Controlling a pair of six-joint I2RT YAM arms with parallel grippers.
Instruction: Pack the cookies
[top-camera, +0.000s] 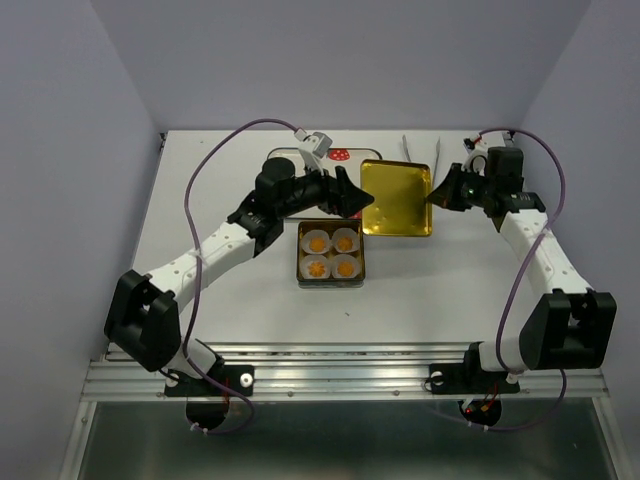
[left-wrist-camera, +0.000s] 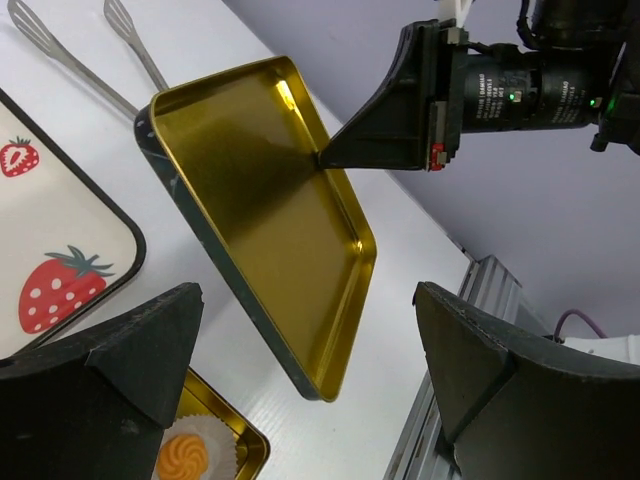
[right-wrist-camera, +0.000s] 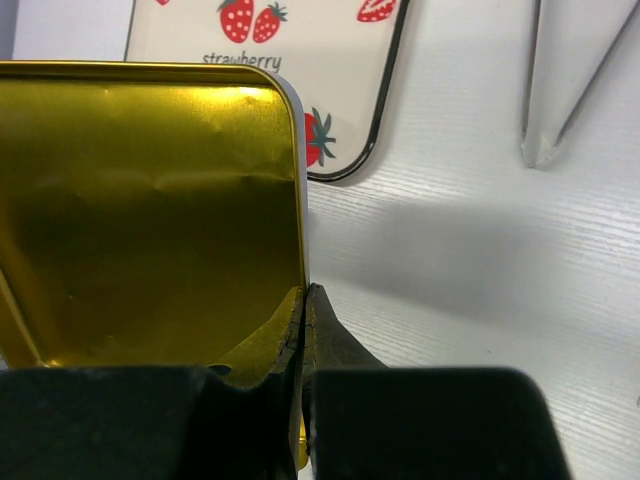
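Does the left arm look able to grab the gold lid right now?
Probably yes: the left gripper is open, the gold lid just ahead, nothing between; the right gripper pinches its far rim.

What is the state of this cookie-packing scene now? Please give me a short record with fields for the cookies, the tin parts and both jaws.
cookies: four, each in a white paper cup, inside the open tin base
gold lid: off the base, behind it and to its right, inside facing up
right jaws: shut on the lid's right rim
left jaws: open, at the lid's left side, holding nothing
other things: strawberry tray, metal tongs
task state: lid not yet on the base
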